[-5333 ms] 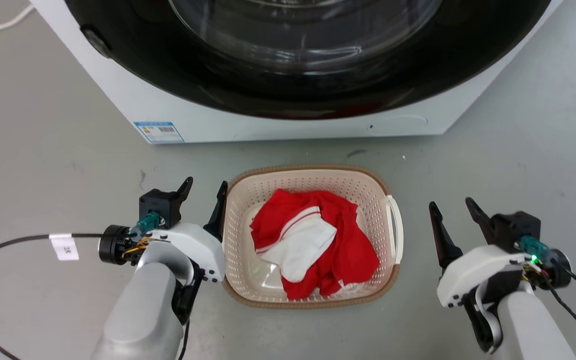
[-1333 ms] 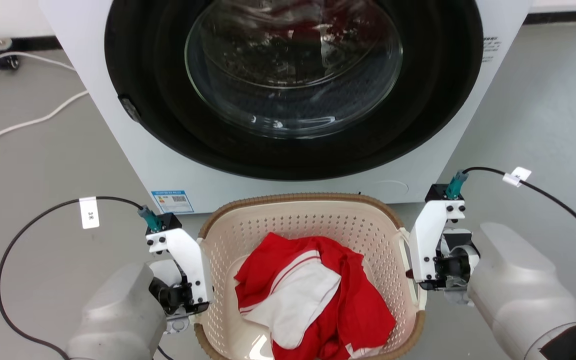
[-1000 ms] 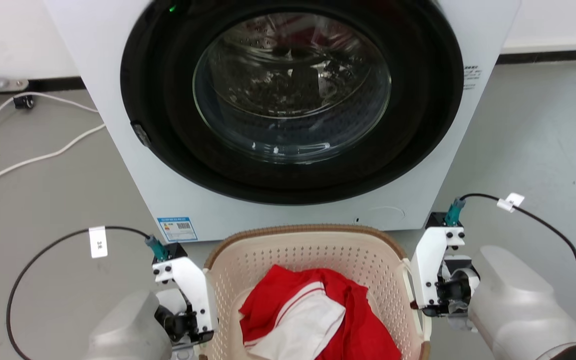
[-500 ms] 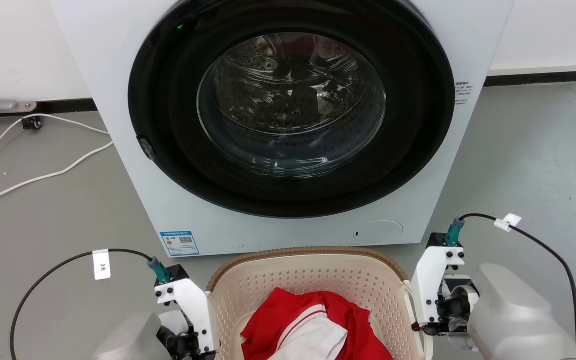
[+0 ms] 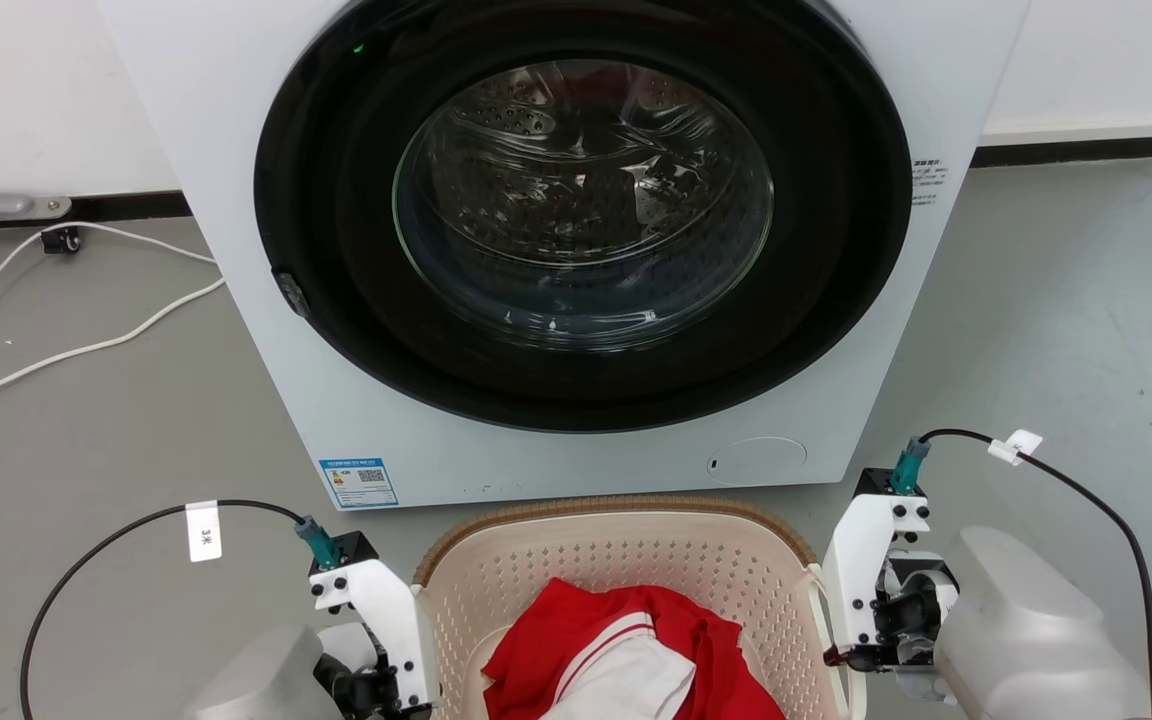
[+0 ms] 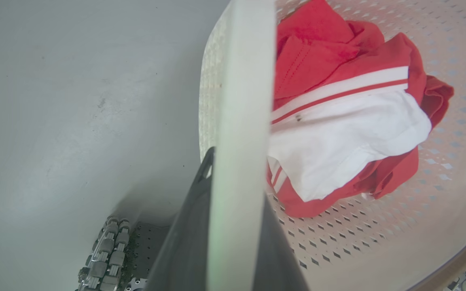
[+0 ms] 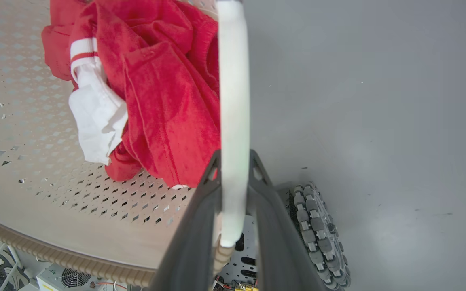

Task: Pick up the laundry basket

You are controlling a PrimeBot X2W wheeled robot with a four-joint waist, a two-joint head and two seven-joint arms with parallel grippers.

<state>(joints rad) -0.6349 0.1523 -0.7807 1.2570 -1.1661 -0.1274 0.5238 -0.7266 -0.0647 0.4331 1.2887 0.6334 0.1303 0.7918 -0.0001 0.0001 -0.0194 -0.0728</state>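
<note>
Basket (image 5: pixel 616 560) held from both sides.
Your left gripper (image 6: pixel 239 178) clamps the left handle (image 6: pixel 241 81), your right gripper (image 7: pixel 235 155) the right handle (image 7: pixel 233 81).

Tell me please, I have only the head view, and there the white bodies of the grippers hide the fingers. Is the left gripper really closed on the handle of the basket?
Observer: Yes. In the left wrist view the left gripper has one dark finger on each side of the white left handle of the laundry basket, and both press against it.
Operator: Good. And the right side, is it the same?
Observer: It is. In the right wrist view the right gripper is clamped across the right handle, with the band pinched between its two fingers.
</note>
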